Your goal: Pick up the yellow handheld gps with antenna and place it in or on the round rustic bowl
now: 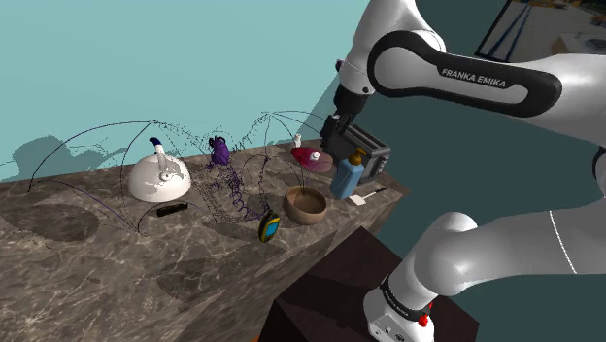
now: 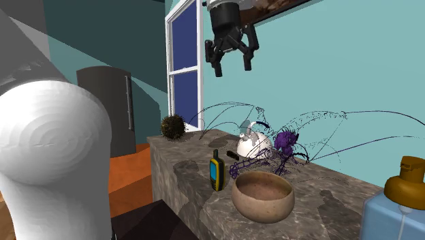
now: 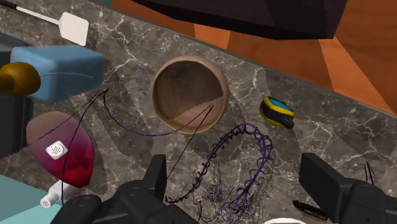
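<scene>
Nothing is done yet. Your fingers (image 2: 218, 65) hang wide and empty above the bench (image 2: 191, 167). The yellow gps (image 2: 217, 170) stands near the bowl (image 2: 262, 208), untouched.

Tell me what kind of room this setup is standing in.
Most likely a home kitchen: there is a marbled stone counter, a white kettle standing on it, and a tall dark fridge on the orange floor beyond the counter's end.

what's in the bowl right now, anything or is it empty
Empty. The wrist view shows the bowl's bare brown inside, and the gps sits on the counter apart from it.
</scene>
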